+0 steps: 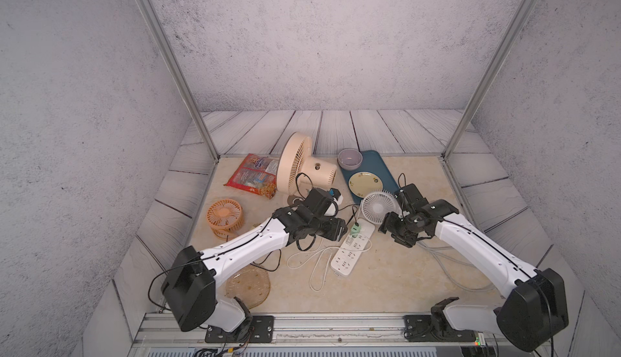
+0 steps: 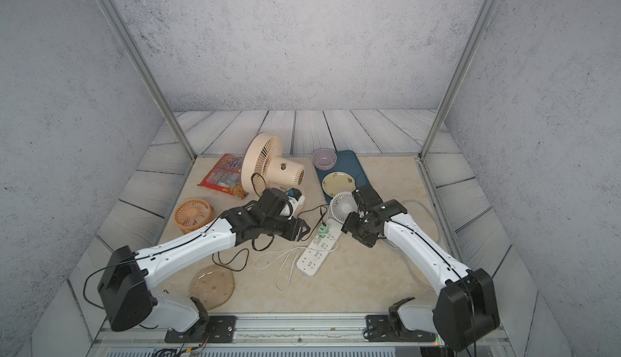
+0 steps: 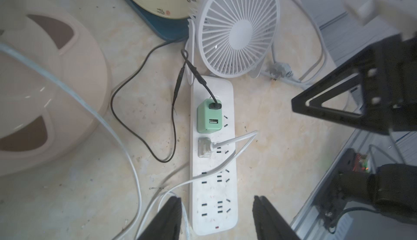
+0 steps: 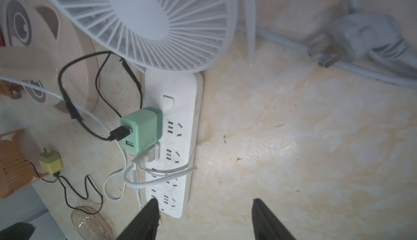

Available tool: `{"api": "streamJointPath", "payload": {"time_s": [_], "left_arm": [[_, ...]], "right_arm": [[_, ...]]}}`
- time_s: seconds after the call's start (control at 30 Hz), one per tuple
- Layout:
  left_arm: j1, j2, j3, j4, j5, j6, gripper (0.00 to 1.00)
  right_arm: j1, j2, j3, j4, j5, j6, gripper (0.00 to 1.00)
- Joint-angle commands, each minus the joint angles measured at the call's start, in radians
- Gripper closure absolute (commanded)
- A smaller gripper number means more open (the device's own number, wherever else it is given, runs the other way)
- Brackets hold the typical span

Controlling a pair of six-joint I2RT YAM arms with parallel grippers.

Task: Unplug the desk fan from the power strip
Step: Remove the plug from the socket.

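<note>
1. One power strip point(image 1: 349, 247) lies diagonally on the table point(image 1: 386, 281), at the centre of both top views.
2. Green adapter point(image 3: 208, 117) and white plug point(image 3: 204, 147) sit in its sockets.
3. At lower frame the left end effector point(image 3: 216, 199) is moderately parted and empty, with the strip's end between its fingers.
4. Likewise the right end effector point(image 4: 203, 201) is parted and empty, one finger over the strip's corner.

Three fans point(image 1: 295, 163) point(image 1: 224, 216) point(image 1: 378, 204), one power strip point(image 1: 349, 254), two plates point(image 1: 365, 183) point(image 1: 248, 286), one bowl point(image 1: 350, 158), one tray point(image 1: 376, 162)
</note>
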State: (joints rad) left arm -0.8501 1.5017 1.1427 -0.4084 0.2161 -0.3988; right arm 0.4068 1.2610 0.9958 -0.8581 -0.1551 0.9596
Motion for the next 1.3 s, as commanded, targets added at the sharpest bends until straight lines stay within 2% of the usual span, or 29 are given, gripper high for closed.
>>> {"api": "streamJointPath", "payload": {"time_s": [0.0, 0.23, 0.8, 1.27], "left_arm": [[-0.021, 0.062, 0.058, -0.047, -0.026, 0.095, 0.44], [-0.058, 0.171, 0.115, -0.082, -0.037, 0.150, 0.37], [-0.078, 0.335, 0.202, -0.094, -0.107, 0.158, 0.57], [-0.090, 0.374, 0.221, -0.090, -0.112, 0.155, 0.72]], "right_arm": [[-0.028, -0.056, -0.068, 0.060, -0.023, 0.073, 0.35], [-0.040, 0.037, -0.108, 0.142, -0.109, 0.072, 0.36], [-0.060, 0.173, -0.113, 0.285, -0.177, 0.071, 0.39], [-0.060, 0.262, -0.084, 0.354, -0.225, 0.073, 0.43]]}}
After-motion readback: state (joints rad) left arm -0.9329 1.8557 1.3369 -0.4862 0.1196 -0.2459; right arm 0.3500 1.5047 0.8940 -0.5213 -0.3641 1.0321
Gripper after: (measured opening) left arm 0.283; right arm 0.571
